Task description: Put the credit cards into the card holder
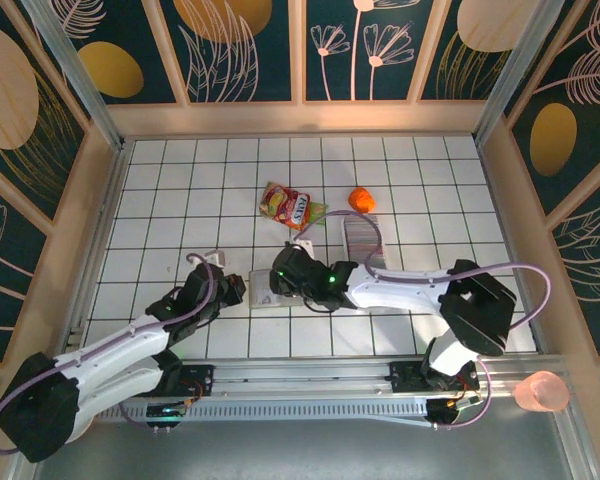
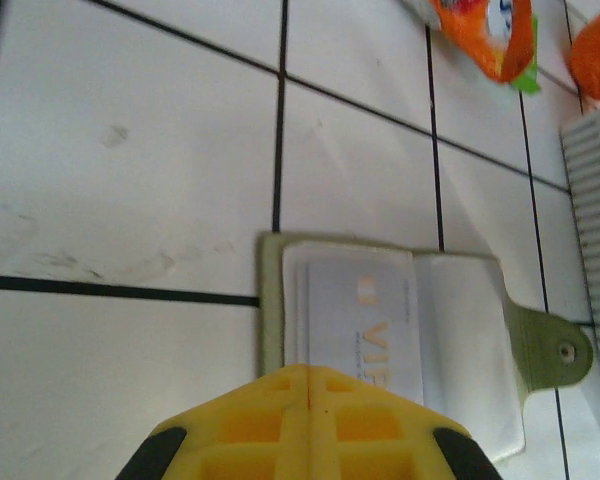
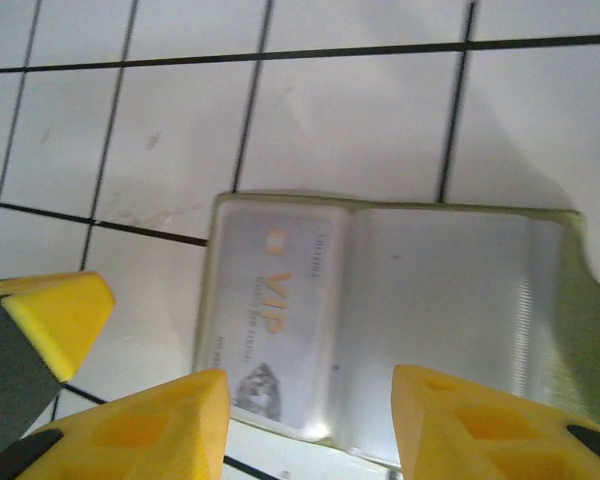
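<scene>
Card holder (image 3: 450,300) open, tab toward the tabletop's (image 1: 160,200) right edge.
Our right gripper (image 3: 310,385) spread above it; left gripper (image 2: 310,375) closed.

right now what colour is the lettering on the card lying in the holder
Gold-orange, on a pale silvery card; clearest in the right wrist view.

The pale credit card (image 3: 275,320) lying in the open card holder (image 3: 460,320) bears the gold letters "VIP", with a line of smaller print beside them too fine to read. In the left wrist view the same word shows on the card, its last letter partly hidden behind the yellow tip of the left hand (image 2: 309,378). The red and yellow snack packet (image 1: 291,206) on the table carries lettering that can't be made out.
</scene>
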You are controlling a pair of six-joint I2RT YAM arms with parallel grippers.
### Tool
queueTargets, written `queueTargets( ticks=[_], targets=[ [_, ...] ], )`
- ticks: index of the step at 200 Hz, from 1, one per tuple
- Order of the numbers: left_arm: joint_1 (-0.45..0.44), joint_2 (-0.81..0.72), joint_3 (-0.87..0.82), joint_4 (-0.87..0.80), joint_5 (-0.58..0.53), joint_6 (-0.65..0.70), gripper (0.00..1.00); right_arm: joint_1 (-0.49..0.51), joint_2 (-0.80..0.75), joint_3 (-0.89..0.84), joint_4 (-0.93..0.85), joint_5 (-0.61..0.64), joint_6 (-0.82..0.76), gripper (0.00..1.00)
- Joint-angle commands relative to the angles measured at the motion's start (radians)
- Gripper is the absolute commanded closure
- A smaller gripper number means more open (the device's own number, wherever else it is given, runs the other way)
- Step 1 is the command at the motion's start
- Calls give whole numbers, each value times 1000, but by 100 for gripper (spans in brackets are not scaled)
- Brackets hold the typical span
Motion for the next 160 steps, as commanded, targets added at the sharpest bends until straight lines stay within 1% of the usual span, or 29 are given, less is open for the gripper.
queueTargets(
  ticks=[1,25,49,77,105,139,160],
  targets=[
    [-3,41,32,76,86,15,96,9,-8,-60,-14,72,74,52],
    [-4,93,32,101,88,20,98,10,24,-80,39,41,75,52],
    [-4,128,30,107,86,19,98,7,70,-55,53,23,63,52],
    [-3,110,4,115,67,8,98,6,102,-33,70,-8,58,54],
    [-2,86,-28,130,52,0,98,6,118,-32,54,-3,71,54],
    [-3,94,-29,129,42,3,99,9,137,-20,8,4,91,49],
    [-3,96,-33,139,39,-1,99,12,136,-34,22,2,104,46]
  ],
)
